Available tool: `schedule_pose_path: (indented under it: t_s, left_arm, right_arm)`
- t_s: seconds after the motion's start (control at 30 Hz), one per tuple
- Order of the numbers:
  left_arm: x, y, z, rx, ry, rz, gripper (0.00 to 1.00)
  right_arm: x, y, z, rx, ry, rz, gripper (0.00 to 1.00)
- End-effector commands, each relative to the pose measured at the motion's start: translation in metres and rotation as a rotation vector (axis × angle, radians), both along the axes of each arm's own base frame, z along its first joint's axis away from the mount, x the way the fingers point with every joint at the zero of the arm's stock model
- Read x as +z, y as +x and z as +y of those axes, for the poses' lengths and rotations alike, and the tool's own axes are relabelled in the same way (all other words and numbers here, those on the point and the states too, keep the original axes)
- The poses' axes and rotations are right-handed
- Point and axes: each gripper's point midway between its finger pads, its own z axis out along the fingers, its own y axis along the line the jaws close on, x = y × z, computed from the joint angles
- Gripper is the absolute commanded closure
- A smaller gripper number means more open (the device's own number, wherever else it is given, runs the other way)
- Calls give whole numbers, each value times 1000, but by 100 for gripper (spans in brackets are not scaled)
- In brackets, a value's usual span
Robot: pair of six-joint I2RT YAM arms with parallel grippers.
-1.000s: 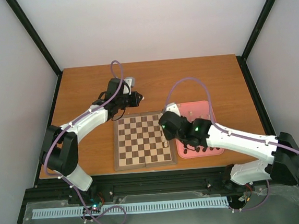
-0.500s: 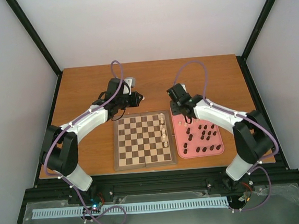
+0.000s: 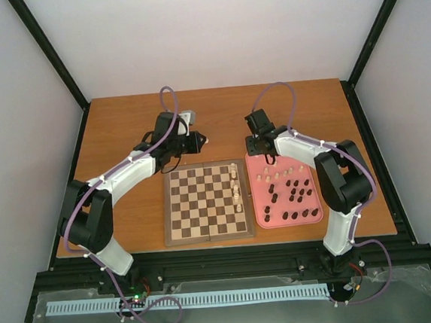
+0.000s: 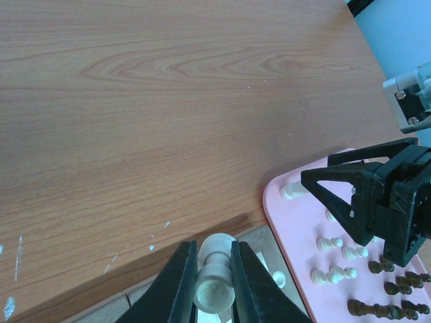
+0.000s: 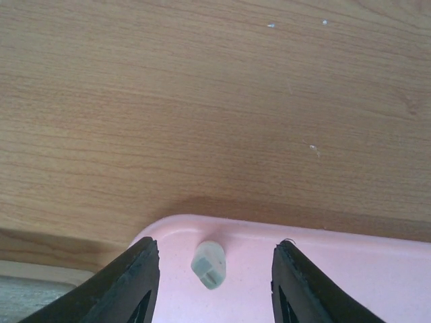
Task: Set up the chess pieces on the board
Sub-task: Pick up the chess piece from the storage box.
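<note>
Left end effector point(image 4: 212, 249): closed narrowly on one cream chess piece point(image 4: 215, 289), which you see clamped between the two fingers, held above the bench point(image 3: 122, 124) just beyond the far edge of the board point(image 3: 197, 208). Right end effector point(image 5: 214, 245): fingers spread wide over the far left corner of the pink tray point(image 4: 293, 229), with a single cream piece point(image 5: 209, 264) standing on the tray between them, touched by neither finger. On the board, you have a short column of cream pieces point(image 3: 236, 186) along the right edge; its other squares are bare. The tray, just right of the board, holds the dark pieces point(image 3: 294, 196) toward its near side and a few cream pieces point(image 3: 277, 175) toward its far side.
</note>
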Motion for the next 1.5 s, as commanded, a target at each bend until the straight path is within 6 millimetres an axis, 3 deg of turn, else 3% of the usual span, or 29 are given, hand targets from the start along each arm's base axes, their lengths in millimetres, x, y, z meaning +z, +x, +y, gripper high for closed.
schedule_pose_path:
  t_s: [0.0, 0.47, 0.8, 1.1, 1.27, 1.47]
  left_arm:
    - [14, 9, -4, -6, 1, -37, 99]
    - [4, 13, -7, -11, 8, -19, 99]
    - [1, 14, -7, -10, 13, -13, 99]
    - [1, 13, -7, -10, 12, -12, 99]
    - [2, 13, -7, -10, 11, -13, 99]
    - [2, 13, -7, -10, 10, -13, 99]
  right_arm:
    - [4, 14, 4, 18, 30, -16, 53]
    - [-26, 10, -3, 4, 15, 50, 57]
    - [-34, 13, -5, -2, 15, 69, 62]
    - [-34, 12, -2, 7, 30, 79, 82]
    - [-24, 10, -1, 2, 50, 72, 86]
    - [29, -11, 12, 23, 76, -12, 86]
